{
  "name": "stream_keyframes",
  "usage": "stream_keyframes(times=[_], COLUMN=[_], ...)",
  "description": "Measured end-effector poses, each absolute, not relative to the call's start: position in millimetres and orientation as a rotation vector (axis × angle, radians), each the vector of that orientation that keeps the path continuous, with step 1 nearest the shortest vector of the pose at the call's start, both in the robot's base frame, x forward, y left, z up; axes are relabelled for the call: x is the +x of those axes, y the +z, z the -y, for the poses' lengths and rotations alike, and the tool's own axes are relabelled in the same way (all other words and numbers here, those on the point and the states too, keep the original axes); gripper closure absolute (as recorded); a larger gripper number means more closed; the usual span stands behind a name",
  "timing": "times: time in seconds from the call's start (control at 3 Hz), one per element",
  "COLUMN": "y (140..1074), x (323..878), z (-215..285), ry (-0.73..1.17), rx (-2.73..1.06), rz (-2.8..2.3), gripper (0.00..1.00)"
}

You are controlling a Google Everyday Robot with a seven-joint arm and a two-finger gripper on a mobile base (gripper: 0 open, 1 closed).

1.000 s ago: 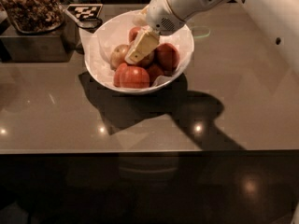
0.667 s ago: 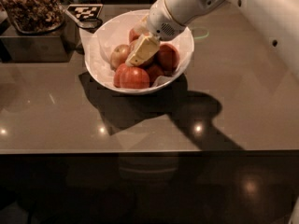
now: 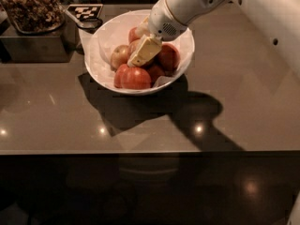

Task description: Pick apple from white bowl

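Note:
The white bowl (image 3: 101,55) sits on the brown counter at the back centre, holding several red and yellowish apples. A red apple (image 3: 136,78) lies at the bowl's front, a paler one (image 3: 119,55) at its left, another red one (image 3: 168,56) at its right. My gripper (image 3: 140,53) reaches down into the bowl from the upper right, on the white arm. One cream-coloured finger (image 3: 145,50) shows among the apples in the bowl's middle; the other shows partly, further back.
A dark square container of brown nuts (image 3: 30,13) stands at the back left. A black-and-white marker tag (image 3: 84,11) lies behind the bowl. The counter's front edge (image 3: 140,151) runs across the lower middle.
The gripper has shifted slightly down within the bowl. The apples and bowl have not moved.

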State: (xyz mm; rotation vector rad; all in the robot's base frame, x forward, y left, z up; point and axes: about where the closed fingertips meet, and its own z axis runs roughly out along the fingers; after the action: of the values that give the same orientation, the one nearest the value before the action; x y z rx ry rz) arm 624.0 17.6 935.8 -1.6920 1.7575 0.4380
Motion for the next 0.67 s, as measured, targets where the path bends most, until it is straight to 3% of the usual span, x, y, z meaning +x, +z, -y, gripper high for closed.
stream_keyframes(times=[0.67], y=[917], x=[617], z=[-10], ry=[0.446], rx=[-1.732], rz=[-1.828], gripper=[0.40])
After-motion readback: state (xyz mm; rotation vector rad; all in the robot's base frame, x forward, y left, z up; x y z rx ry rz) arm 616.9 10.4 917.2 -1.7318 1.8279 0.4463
